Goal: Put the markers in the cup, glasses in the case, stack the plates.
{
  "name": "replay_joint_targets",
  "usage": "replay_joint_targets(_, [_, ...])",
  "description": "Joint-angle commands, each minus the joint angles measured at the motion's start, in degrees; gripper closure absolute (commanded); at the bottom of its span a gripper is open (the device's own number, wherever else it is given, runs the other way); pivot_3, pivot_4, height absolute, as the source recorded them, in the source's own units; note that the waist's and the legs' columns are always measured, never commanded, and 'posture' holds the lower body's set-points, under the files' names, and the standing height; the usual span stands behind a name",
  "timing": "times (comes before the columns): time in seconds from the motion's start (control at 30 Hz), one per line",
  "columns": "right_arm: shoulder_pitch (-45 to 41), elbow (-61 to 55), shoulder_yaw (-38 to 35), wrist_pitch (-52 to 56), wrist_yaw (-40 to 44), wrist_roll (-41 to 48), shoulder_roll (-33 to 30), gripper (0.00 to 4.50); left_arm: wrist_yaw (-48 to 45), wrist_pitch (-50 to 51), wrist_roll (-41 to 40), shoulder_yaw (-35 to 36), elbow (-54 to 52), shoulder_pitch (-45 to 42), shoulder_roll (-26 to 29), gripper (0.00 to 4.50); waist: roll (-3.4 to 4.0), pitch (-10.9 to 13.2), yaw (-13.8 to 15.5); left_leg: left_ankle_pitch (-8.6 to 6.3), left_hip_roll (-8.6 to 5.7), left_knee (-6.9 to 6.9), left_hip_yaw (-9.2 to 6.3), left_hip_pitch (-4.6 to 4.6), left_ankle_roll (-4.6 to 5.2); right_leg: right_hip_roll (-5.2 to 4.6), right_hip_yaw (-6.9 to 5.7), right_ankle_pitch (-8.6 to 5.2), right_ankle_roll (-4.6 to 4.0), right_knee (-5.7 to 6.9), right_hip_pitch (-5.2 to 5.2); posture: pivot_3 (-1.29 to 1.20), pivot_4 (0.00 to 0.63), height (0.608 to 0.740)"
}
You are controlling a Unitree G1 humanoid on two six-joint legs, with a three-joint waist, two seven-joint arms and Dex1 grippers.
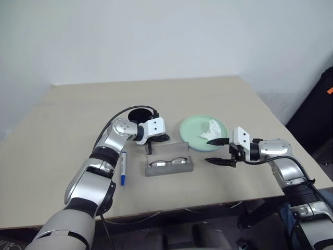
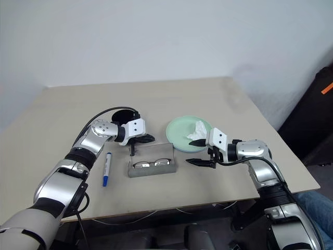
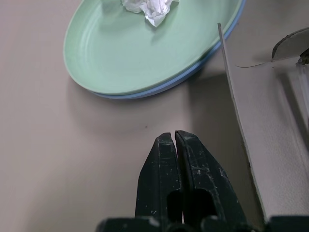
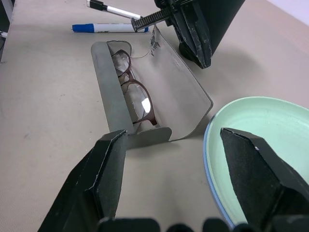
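The grey case (image 1: 168,165) lies open at the table's middle with the glasses (image 4: 133,96) inside and its lid (image 4: 178,92) standing up. My left gripper (image 1: 163,138) is shut and empty, its tips down just behind the lid. The black cup (image 1: 139,114) stands behind that hand. A blue-capped marker (image 1: 123,167) lies left of the case; a second white marker with a black end (image 4: 113,9) lies just beyond it. The mint plate (image 1: 200,130) rests on the blue plate (image 3: 159,87). My right gripper (image 1: 208,151) hovers open between case and plates.
A crumpled white tissue (image 1: 212,129) sits on the mint plate. The table's front edge (image 1: 208,200) runs close below the case and my right arm. Bare tabletop (image 1: 78,114) stretches to the left and the back.
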Motion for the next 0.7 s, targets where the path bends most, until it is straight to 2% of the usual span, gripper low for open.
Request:
replay_joint_targets(0.03, [-0.67, -1.07, -1.28, -0.63, 0.17, 1.22, -0.23, 1.15, 1.41, -0.29, 0.29, 0.76, 1.17, -1.37, -0.1, 4.48, 0.0, 0.0, 0.0, 0.0, 0.0, 0.0, 0.0, 0.0, 0.0, 0.01, 0.01, 0.0, 0.0, 0.0, 0.0, 0.0, 0.0, 0.74])
replay_joint_targets(0.33, [-0.75, -0.68, -1.06, -0.9, 0.12, 1.09, 0.1, 1.15, 5.81, -1.52, 0.24, 1.73, 3.67, -3.57, -0.76, 4.48, 0.0, 0.0, 0.05, 0.0, -0.01, 0.0, -0.02, 0.0, 0.0, 0.13, 0.19, 0.03, 0.06, -0.01, -0.08, 0.0, 0.0, 0.74])
replay_joint_targets(0.7, [-0.89, -0.07, -0.91, -1.36, 0.04, 0.8, 0.17, 1.15, 5.78, -2.33, -0.69, 2.42, 3.73, -4.59, -1.22, 4.48, -0.02, 0.0, 0.06, 0.0, -0.05, 0.0, 0.0, -0.06, 0.0, 0.19, 0.38, 0.06, 0.09, -0.03, -0.14, 0.0, 0.0, 0.74])
